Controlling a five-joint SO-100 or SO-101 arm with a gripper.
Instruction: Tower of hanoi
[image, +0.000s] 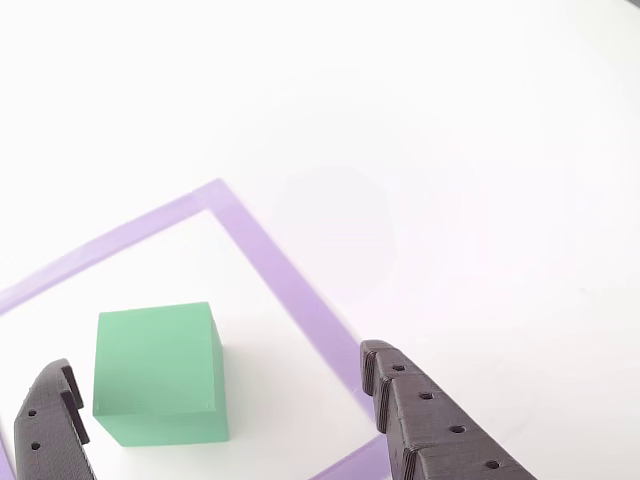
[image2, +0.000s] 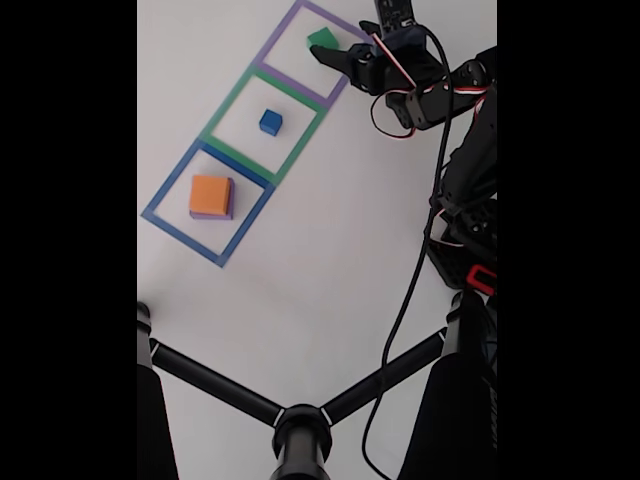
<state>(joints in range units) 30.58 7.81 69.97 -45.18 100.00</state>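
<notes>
The green block (image: 158, 372) sits inside the purple taped square (image: 270, 260), and my gripper (image: 215, 365) stands open around it, one black finger on each side, neither touching it. In the fixed view the green block (image2: 322, 39) lies at the top with the gripper (image2: 342, 42) just to its right. The small blue block (image2: 270, 122) rests in the green taped square (image2: 225, 145). The orange block (image2: 209, 194) sits on top of the purple block (image2: 230, 202) in the blue taped square (image2: 165, 215).
The arm's body with red and white wires (image2: 465, 180) runs down the right side of the white table. A black stand with spread legs (image2: 300, 425) and a black cable (image2: 405, 300) occupy the near edge.
</notes>
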